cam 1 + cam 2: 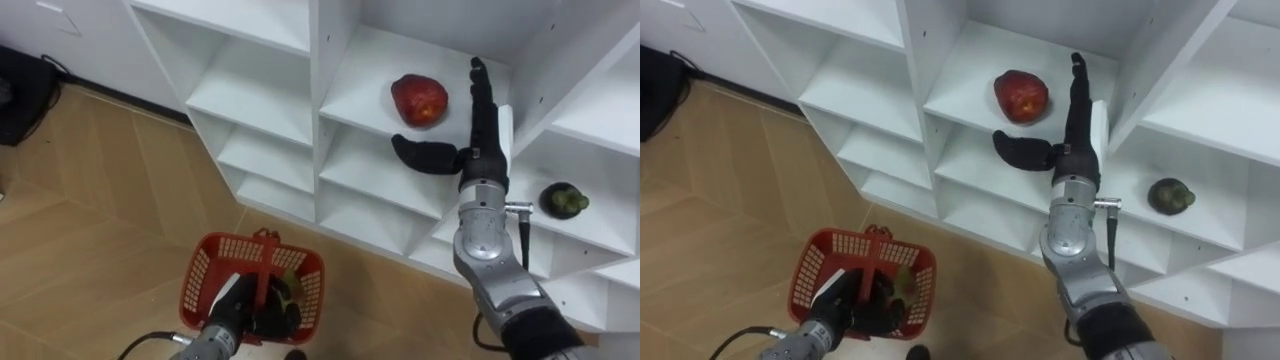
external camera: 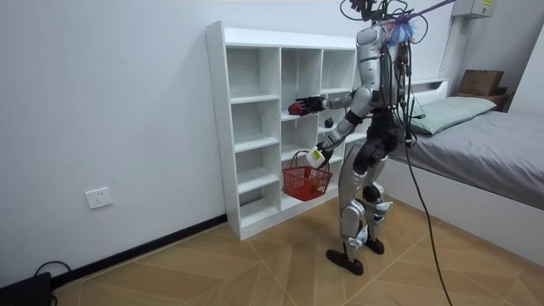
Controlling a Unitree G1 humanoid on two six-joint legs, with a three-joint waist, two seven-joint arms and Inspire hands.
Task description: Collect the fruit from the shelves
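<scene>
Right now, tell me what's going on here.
The robot stands at the white closet. Its right hand, fingers straight, reaches into a compartment beside the red fruit, not yet gripping it. Its left hand holds the red basket low by the handle. A dark fruit with a green cap sits on a shelf further right.

Silver-grey metal limbs, black right hand (image 1: 483, 135), black left hand (image 1: 236, 302), segmented silver forearms, dark cables behind the torso

A home bedroom. A bed (image 2: 497, 149) with a pillow (image 2: 448, 110) lies at the room view's right; a white cubby shelf (image 2: 255, 127) stands centre on parquet floor (image 2: 255, 268).
</scene>
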